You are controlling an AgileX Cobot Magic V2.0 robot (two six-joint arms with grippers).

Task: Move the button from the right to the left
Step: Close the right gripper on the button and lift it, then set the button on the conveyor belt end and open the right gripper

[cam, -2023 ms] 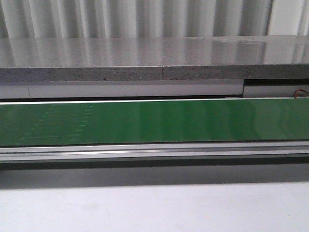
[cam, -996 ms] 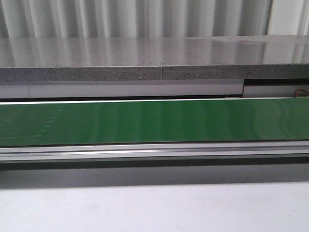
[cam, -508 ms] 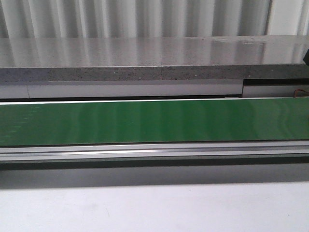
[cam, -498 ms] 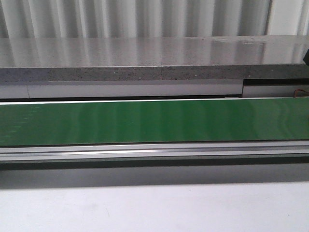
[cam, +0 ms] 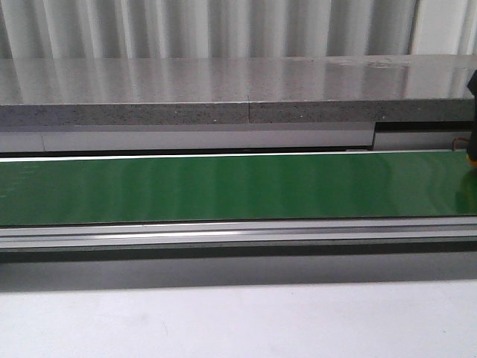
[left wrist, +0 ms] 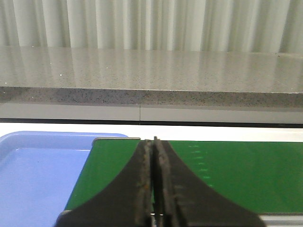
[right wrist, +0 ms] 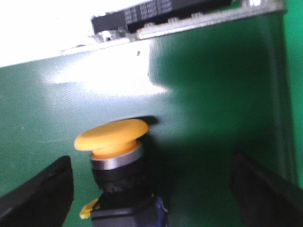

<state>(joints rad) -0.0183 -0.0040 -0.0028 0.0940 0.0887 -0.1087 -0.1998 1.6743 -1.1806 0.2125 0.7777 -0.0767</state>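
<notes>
The button (right wrist: 116, 163) has an orange-yellow cap, a silver ring, a black collar and a blue base with a yellowish bit. It lies on its side on the green conveyor belt (right wrist: 208, 94) in the right wrist view. My right gripper (right wrist: 151, 196) is open with the button between its fingers (right wrist: 40, 194), nearer the one on the left of that picture; neither visibly touches it. Only a dark sliver of the right arm (cam: 472, 112) shows at the right edge of the front view. My left gripper (left wrist: 154, 144) is shut and empty above the belt's left end (left wrist: 113, 161).
A blue tray (left wrist: 33, 175) sits just past the belt's left end. The belt (cam: 223, 186) runs across the front view, with a metal rail along its near side and a grey stone ledge (cam: 223, 89) behind it. White table surface (cam: 238, 321) lies in front.
In the front view the dark shape at the right edge has come further in and lower, down to belt level. The belt and the rest are unchanged.
</notes>
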